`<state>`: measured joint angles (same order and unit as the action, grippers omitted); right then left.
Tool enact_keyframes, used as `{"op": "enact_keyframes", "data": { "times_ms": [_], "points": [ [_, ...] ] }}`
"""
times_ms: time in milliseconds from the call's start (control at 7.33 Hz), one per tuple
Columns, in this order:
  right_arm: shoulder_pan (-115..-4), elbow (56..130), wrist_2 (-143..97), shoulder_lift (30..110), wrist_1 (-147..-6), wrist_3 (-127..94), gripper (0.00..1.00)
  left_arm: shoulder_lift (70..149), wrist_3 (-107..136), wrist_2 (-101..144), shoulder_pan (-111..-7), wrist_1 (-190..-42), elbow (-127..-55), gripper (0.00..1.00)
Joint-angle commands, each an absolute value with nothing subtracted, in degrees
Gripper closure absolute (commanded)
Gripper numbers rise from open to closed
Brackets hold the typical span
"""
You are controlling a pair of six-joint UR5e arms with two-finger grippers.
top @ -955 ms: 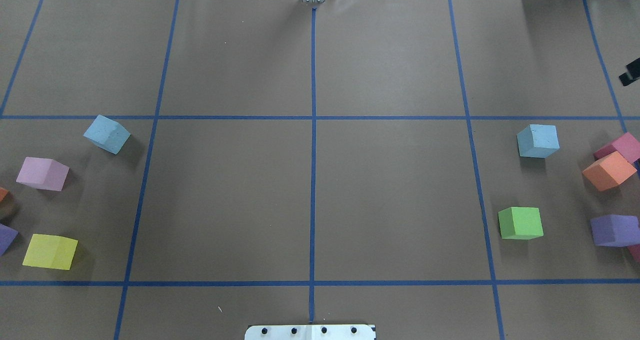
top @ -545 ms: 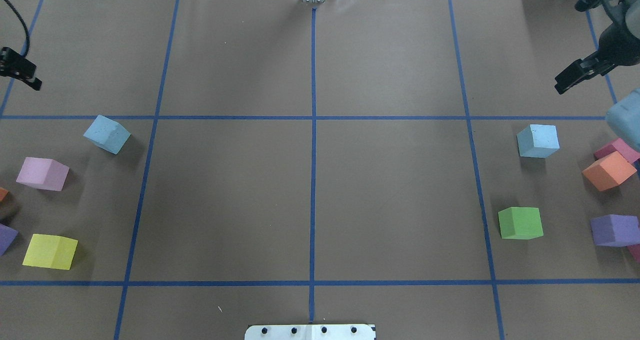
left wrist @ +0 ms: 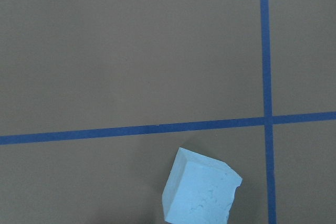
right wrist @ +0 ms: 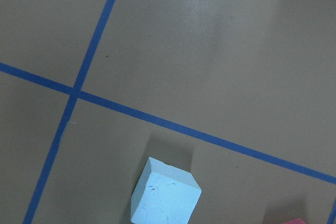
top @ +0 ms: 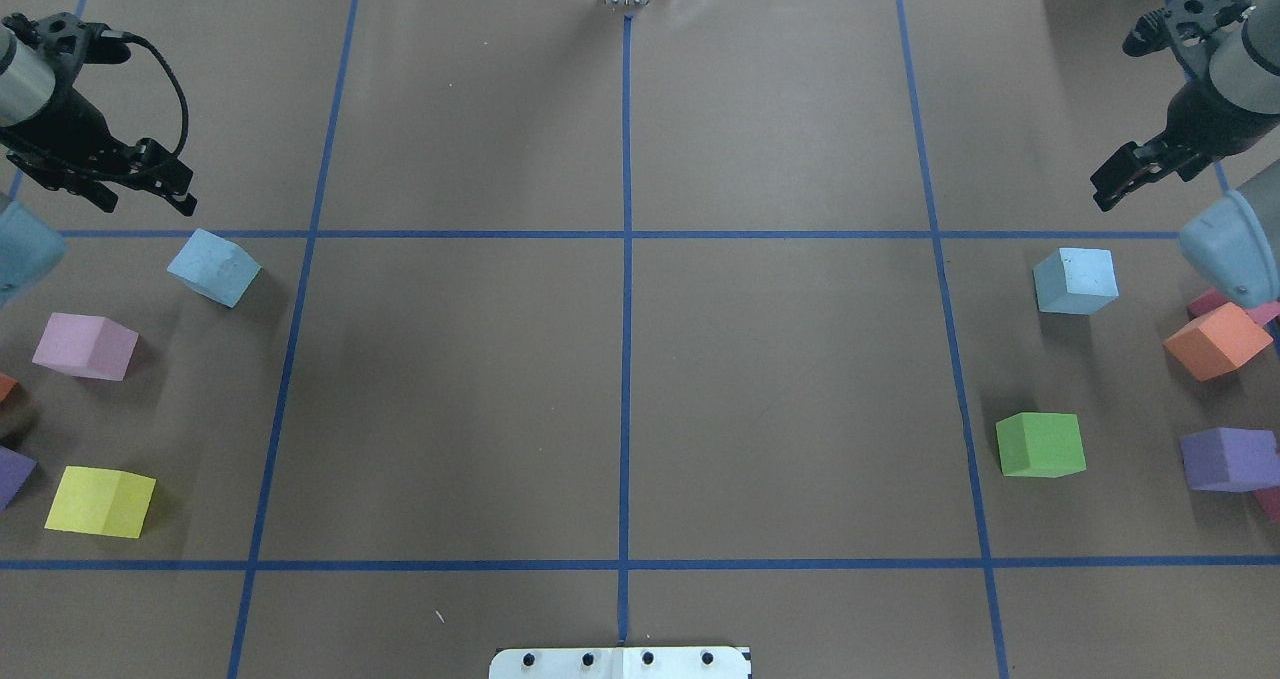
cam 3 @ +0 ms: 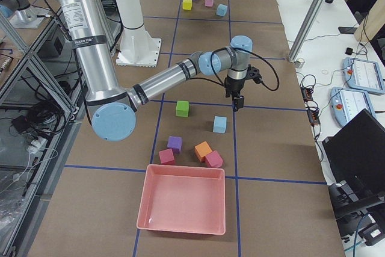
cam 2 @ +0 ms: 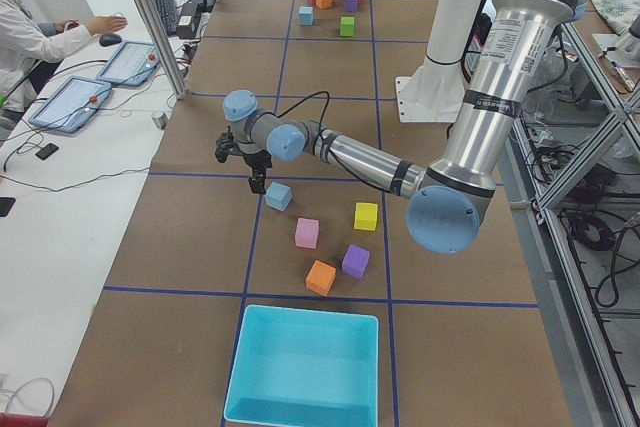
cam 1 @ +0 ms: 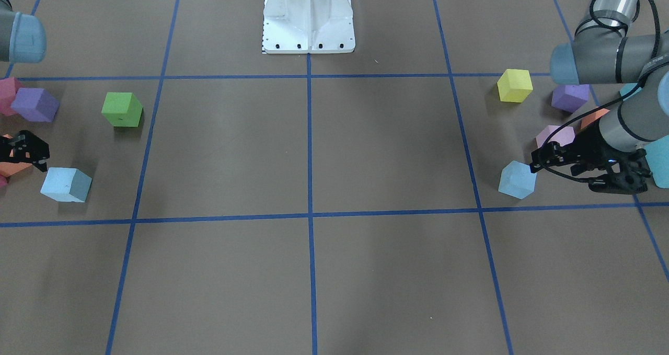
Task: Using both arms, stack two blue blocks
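Two pale blue blocks lie far apart on the brown table. The left blue block [top: 213, 267] [cam 1: 516, 180] [cam 2: 278, 196] shows at the bottom of the left wrist view [left wrist: 200, 195]. My left gripper [top: 178, 187] [cam 1: 535, 160] hovers just beyond it, empty, its tips looking apart. The right blue block [top: 1076, 281] [cam 1: 66, 184] [cam 3: 219, 124] shows at the bottom of the right wrist view [right wrist: 165, 199]. My right gripper [top: 1100, 189] [cam 1: 39, 159] hovers beyond it, empty, its tips also looking apart.
Near the left block lie a pink cube [top: 85, 347], a yellow cube [top: 100, 502] and a purple cube [top: 12, 474]. Near the right block lie a green cube [top: 1040, 445], an orange cube [top: 1217, 341] and a purple cube [top: 1228, 459]. A turquoise bin [cam 2: 305, 367] and a pink bin [cam 3: 183, 200] stand at the table's ends.
Both arms have come in from the sides of the overhead view, and each gripper has moved inward toward its blue block. No cube has moved.
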<state>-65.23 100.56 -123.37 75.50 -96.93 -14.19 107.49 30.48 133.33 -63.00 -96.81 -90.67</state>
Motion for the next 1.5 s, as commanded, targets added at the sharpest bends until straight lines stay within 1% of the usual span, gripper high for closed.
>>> {"op": "enact_keyframes", "data": {
  "times_ms": [0, 136, 409, 818, 1364],
  "points": [
    [-63.2, 97.7, -124.5, 76.1, -91.5, -25.0, 0.00, 107.8, 30.2, 129.0, -60.5, -103.4, -86.8, 0.01],
    [-62.2, 97.6, -124.4, 76.8, -90.3, -28.6, 0.00, 107.9, 30.1, 128.6, -59.8, -105.8, -85.0, 0.01],
    [-61.6, 97.5, -124.2, 80.0, -86.3, -29.7, 0.00, 108.2, 30.6, 128.7, -59.3, -105.9, -85.6, 0.01],
    [-60.0, 96.4, -123.7, 82.1, -81.8, -33.0, 0.00, 107.8, 30.8, 128.5, -56.4, -106.0, -86.2, 0.01],
    [-58.6, 96.2, -123.6, 83.2, -79.1, -36.8, 0.00, 106.5, 30.7, 128.5, -55.7, -106.0, -86.3, 0.01]
  ]
}}
